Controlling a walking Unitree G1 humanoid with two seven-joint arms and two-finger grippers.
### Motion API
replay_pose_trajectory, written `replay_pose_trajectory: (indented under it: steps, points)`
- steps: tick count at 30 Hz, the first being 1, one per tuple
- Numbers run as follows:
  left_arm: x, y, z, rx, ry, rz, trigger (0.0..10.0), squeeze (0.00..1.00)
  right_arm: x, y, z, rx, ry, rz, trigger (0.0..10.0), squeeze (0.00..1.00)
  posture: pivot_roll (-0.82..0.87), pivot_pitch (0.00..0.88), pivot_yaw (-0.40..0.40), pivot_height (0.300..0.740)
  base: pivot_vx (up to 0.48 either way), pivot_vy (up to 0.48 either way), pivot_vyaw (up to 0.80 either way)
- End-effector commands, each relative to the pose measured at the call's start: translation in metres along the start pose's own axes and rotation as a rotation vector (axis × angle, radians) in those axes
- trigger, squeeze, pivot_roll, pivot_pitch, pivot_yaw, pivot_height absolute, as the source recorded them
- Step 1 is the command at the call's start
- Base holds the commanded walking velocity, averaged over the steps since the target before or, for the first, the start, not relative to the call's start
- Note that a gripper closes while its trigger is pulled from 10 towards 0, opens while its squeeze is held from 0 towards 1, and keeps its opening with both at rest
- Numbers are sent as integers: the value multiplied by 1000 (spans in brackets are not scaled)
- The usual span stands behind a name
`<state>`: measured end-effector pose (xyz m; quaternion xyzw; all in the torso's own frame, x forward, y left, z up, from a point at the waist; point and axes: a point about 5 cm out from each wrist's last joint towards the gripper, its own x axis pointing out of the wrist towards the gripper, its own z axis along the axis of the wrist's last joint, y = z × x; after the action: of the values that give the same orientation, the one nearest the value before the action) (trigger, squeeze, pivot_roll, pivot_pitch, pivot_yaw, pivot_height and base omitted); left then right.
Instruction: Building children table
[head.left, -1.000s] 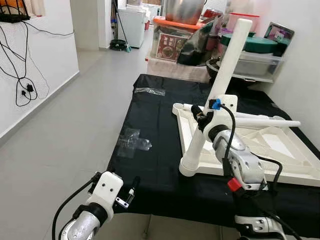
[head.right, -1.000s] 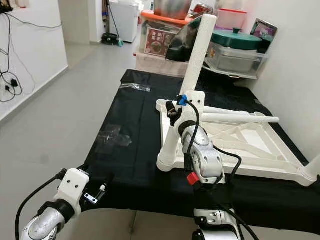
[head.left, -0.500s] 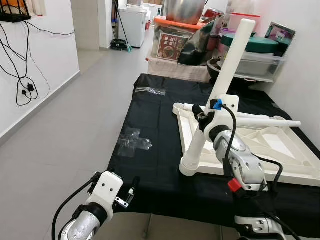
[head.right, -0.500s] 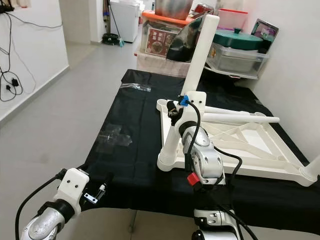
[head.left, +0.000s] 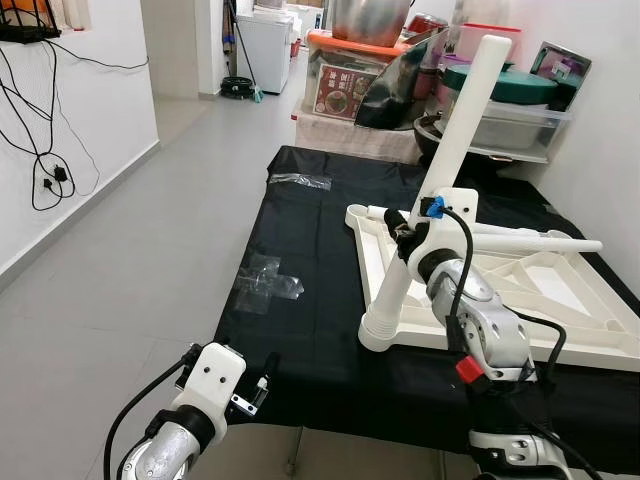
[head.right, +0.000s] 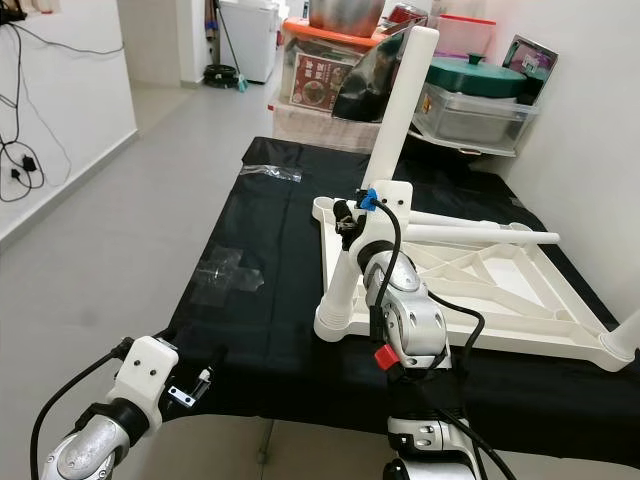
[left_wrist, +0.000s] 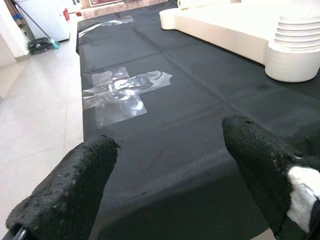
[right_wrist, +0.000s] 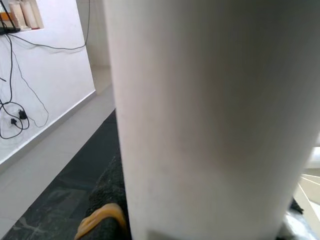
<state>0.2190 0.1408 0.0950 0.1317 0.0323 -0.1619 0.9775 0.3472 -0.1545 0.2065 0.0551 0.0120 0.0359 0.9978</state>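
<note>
Right gripper (head.left: 400, 232) is clamped on the white table leg (head.left: 450, 150), gripping it partway up; the leg leans up and away, its ribbed foot planted at the near corner of the upturned white tabletop (head.left: 560, 300). That tabletop lies on the black cloth (head.left: 310, 300). Left gripper (left_wrist: 170, 165) hovers low at the cloth's near edge, fingers (left_wrist: 75, 185) spread wide, crumpled clear plastic (left_wrist: 120, 90) ahead of them.

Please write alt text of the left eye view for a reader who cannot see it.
The right gripper holds a white table leg tilted in the corner socket of an upside-down white tabletop lying on a black cloth. The left gripper hovers at the cloth's near edge, beside crumpled clear plastic.
</note>
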Motion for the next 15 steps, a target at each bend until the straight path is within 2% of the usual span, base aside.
replay_pose_trajectory:
  steps: [1, 15]
  points:
    - [1, -2, -3, -1, 10, -12, 10000, 0, -1, -12, -16, 8, 78, -59, 10000, 0, 57, 0, -113, 740, 0, 0, 0]
    - [1, -2, -4, -1, 10, -13, 10000, 0, -1, -9, -5, 13, 38, -51, 10000, 0, 56, 0, -110, 740, 0, 0, 0]
